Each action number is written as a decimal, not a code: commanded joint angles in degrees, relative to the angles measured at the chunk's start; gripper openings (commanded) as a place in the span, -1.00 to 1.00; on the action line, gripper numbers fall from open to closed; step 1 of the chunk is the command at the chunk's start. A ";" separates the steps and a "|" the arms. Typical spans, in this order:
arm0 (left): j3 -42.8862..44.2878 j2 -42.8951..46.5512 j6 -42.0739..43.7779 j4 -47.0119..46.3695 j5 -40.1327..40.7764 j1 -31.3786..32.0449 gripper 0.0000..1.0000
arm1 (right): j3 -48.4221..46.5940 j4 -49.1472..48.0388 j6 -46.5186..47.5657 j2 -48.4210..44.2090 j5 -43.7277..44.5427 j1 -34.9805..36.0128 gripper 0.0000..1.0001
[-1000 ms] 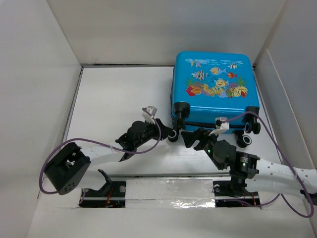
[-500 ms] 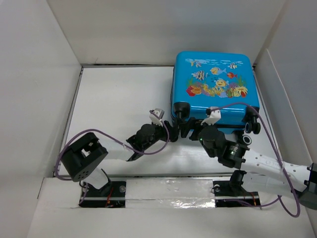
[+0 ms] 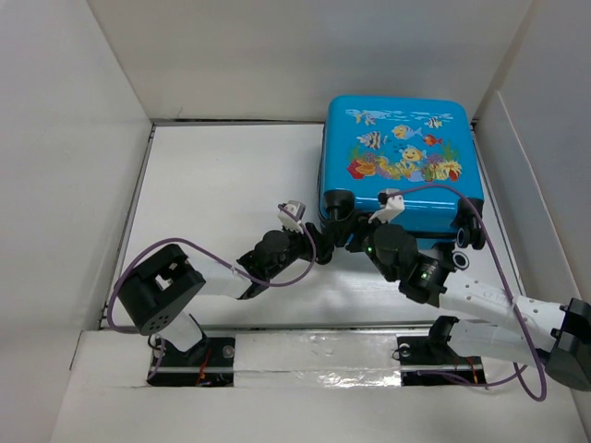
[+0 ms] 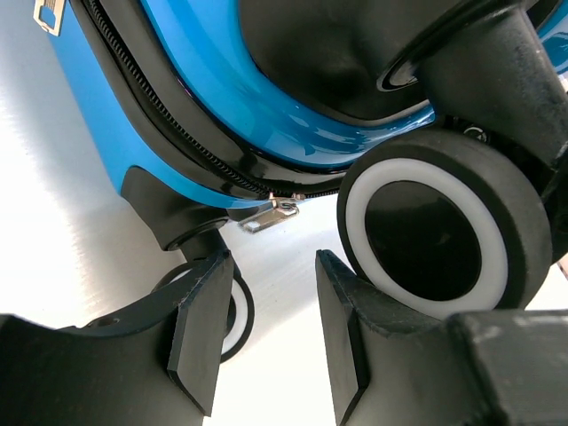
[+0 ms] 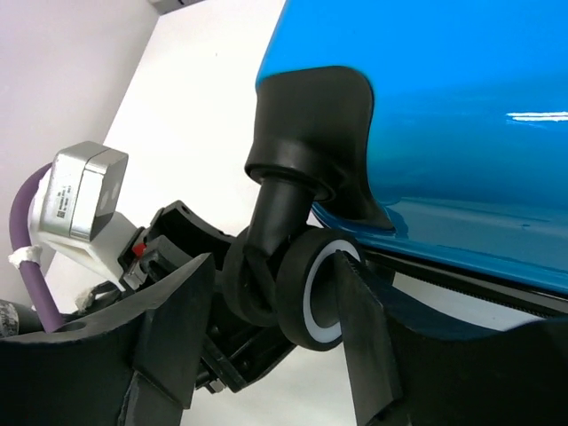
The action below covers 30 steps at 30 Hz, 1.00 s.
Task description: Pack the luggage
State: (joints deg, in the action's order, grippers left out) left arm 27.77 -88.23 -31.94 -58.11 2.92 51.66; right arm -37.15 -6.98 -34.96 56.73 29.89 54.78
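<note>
**Q:** Where is the luggage [image 3: 402, 157]?

**A:** It lies flat at the far right of the white table [image 3: 222, 175], against the back wall. The printed shell faces up, bright blue with cartoon fish and coral. Its black wheels point toward the arms.

**Q:** Is anything inside it?

**A:** I cannot tell. The two shells are shut together, and the black zip [image 4: 177, 133] runs closed wherever it shows. A small silver zip pull [image 4: 271, 211] hangs at the near left corner.

**Q:** Any writing to read?

**A:** None that can be read. A small metal tag [image 4: 49, 16] sits on the shell's edge, and a white label [image 5: 67, 200] is on the left arm's camera. The print on both is too small.

**Q:** And the grippers?

**A:** Both meet at that near left corner. The left gripper [image 4: 266, 328] has its fingers spread and holds nothing, with the zip pull just beyond the gap. The white-ringed corner wheel [image 4: 435, 231] is just beside its right finger. The right gripper [image 5: 273, 293] has its fingers spread on either side of this same wheel. I cannot tell whether they touch it.
</note>
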 commanded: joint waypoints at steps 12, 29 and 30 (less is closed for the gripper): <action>0.88 0.25 -0.05 -5.27 -0.54 0.02 -0.23 | 5.14 -1.09 -0.99 -7.49 -4.91 -0.82 0.77; -1.58 13.68 0.83 15.99 5.95 0.02 -1.00 | 13.06 -1.63 0.33 -23.42 -11.61 -5.83 0.85; -1.58 13.69 0.83 17.05 6.39 0.02 -1.00 | 13.06 -1.63 0.33 -23.51 -11.70 -6.35 0.85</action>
State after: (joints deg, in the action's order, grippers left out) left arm 26.96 -77.84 -31.77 -44.07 6.90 51.66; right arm -24.47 -8.97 -35.57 33.80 19.07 49.21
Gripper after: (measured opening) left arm 0.003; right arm 0.926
